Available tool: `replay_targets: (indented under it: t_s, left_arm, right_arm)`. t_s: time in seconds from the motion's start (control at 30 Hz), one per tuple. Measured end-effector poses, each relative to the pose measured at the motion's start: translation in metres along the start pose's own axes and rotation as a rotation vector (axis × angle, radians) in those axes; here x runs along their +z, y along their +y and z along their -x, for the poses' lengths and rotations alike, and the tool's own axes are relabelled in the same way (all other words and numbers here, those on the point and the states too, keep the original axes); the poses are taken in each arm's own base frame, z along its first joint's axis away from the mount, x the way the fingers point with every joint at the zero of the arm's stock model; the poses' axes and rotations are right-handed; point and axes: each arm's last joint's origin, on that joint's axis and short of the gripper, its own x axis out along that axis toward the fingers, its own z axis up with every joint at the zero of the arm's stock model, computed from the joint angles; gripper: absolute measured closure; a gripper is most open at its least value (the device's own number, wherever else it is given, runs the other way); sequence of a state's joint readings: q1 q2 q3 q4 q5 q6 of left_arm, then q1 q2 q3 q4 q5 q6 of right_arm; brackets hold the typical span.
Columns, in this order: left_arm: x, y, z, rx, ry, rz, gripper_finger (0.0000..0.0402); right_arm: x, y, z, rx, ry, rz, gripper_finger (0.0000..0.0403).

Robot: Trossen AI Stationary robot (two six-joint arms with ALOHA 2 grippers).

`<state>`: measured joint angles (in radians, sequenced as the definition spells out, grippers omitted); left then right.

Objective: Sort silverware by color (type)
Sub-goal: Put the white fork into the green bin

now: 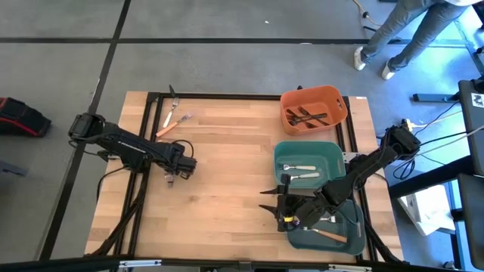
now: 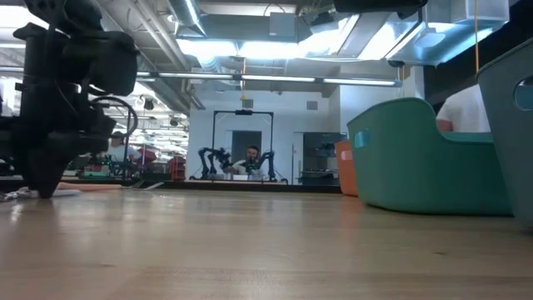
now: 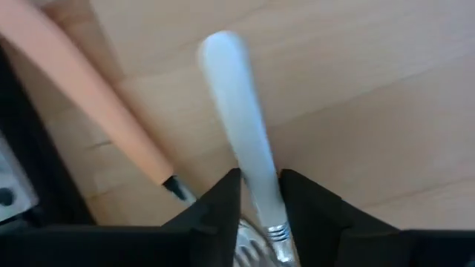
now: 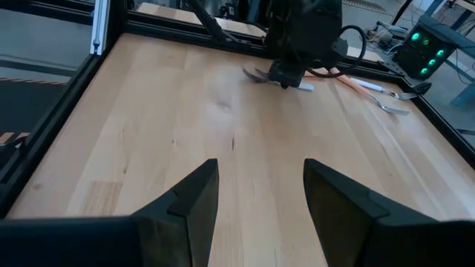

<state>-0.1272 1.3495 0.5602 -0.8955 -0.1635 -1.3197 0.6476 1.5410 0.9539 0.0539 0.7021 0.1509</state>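
I have the left arm closing on a fork on the bare wood, 3 bins waiting to the right.

My left gripper (image 3: 260, 196) straddles the pale, glossy handle of a silver-headed fork (image 3: 241, 126) lying flat beside an orange-tan handled fork (image 3: 96, 96); the fingers look nearly clenched on it near the neck. I judge it light, stiff and slippery, so gripping close to the head seems safest. 2 more forks (image 1: 172, 121) lie at the table's far edge. My right gripper (image 4: 260, 196) hangs released by the teal bins (image 1: 306, 151). I read no labels.
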Motion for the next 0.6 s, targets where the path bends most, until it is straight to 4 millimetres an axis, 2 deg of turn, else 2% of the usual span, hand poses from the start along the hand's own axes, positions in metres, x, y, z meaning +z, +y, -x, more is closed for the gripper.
replay_targets:
  t_s: [0.23,0.47,0.6]
  left_arm:
    - [0.003,-0.009,0.002,-0.083,-0.041,-0.056,0.0364]
    - [0.001,-0.025,0.007,-0.205,-0.151,-0.190,0.0354]
    - [-0.006,-0.039,0.019,-0.287,-0.266,-0.291,0.0354]
  right_arm:
    - [0.000,0.000,0.000,0.000,0.003,0.002,0.0219]
    - [0.000,0.001,0.000,0.025,0.007,0.000,0.0219]
    - [0.000,0.001,0.000,0.041,0.009,-0.023,0.0219]
